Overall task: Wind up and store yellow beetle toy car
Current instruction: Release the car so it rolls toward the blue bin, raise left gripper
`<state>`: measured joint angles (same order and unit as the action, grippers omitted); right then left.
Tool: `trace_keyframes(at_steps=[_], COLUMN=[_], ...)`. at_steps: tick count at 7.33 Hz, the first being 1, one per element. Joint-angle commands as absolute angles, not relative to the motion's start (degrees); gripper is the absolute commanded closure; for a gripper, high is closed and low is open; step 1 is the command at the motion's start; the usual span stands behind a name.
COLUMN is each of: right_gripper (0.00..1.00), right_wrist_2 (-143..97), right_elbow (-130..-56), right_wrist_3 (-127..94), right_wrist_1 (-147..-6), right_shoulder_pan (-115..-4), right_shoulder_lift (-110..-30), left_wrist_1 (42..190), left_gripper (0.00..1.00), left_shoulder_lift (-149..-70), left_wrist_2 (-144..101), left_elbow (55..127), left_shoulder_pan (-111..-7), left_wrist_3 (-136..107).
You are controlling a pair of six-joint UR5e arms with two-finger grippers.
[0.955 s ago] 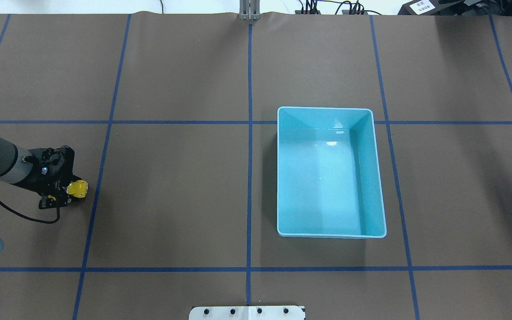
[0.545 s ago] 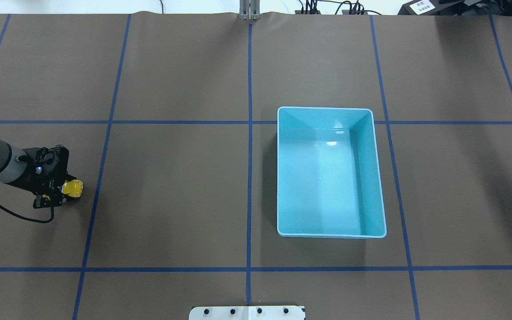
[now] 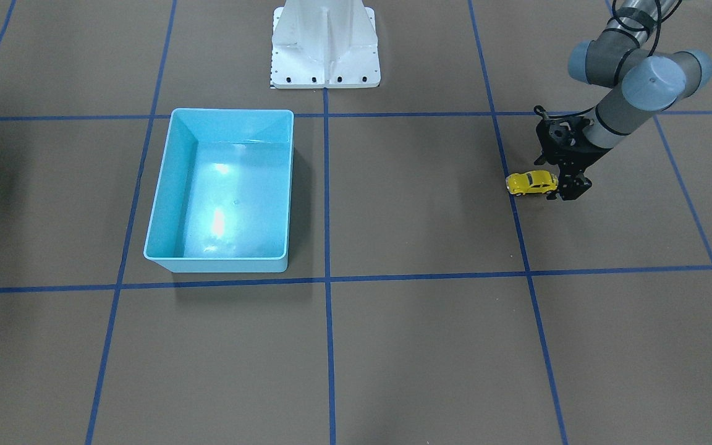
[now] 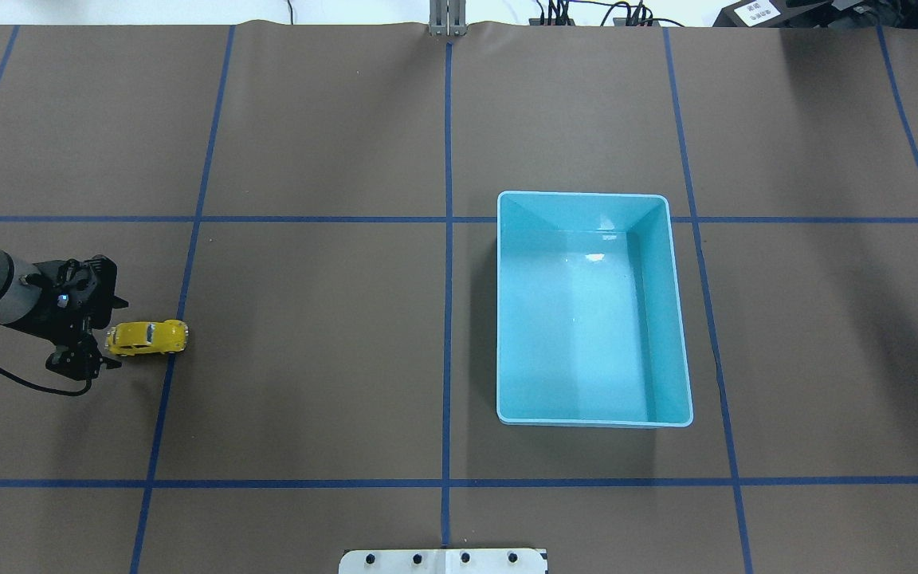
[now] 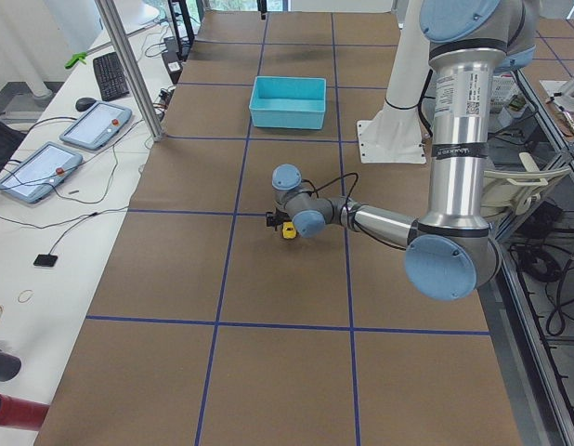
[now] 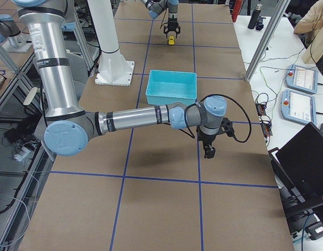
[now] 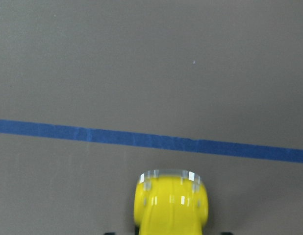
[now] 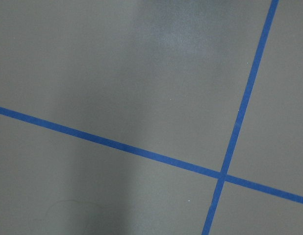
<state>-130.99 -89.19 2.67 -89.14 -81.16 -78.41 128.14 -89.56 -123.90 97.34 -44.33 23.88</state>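
The yellow beetle toy car (image 4: 148,337) stands on its wheels on the brown table at the far left, nose toward the light blue bin (image 4: 499,319). It also shows in the front-facing view (image 3: 532,183) and, blurred, in the left wrist view (image 7: 171,203). My left gripper (image 4: 100,335) is low at the car's rear with its jaws spread; the car lies almost wholly in front of them. My right gripper (image 6: 208,151) hovers over bare table beyond the bin's far side; I cannot tell whether it is open or shut.
The bin (image 3: 217,266) is empty, right of the table's centre in the overhead view. Blue tape lines (image 4: 447,319) grid the table. The robot's white base plate (image 3: 325,49) is at the near edge.
The left gripper has let go of the car and drawn back left. The car, first held between the jaws, now stands further right, out in front of them.
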Motion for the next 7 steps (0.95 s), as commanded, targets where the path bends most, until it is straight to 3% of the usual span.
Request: trace_keyframes(at_steps=[1,3,7], right_gripper=[0.00,0.00,0.00], right_wrist_2=[-132.61,-134.55,-134.12], right_elbow=[-89.38,-88.50,-88.85], right_wrist_3=[2.64,2.64,2.72], right_wrist_1=[-89.65,-89.65,-89.65], right_shoulder_pan=[-80.95,-80.77,-80.95], right_shoulder_lift=[-76.99,-77.34,-79.01], left_wrist_1=[128.14,128.06,127.09], left_gripper=[0.00,0.00,0.00], left_shoulder_lift=[-89.56,-89.56,-89.56], left_wrist_2=[-124.45,-124.54,-133.39], left_elbow=[97.29,97.29,93.45], left_shoulder_pan=[-44.91,-46.39,-59.46], left_wrist_3=[23.99,23.91,23.55])
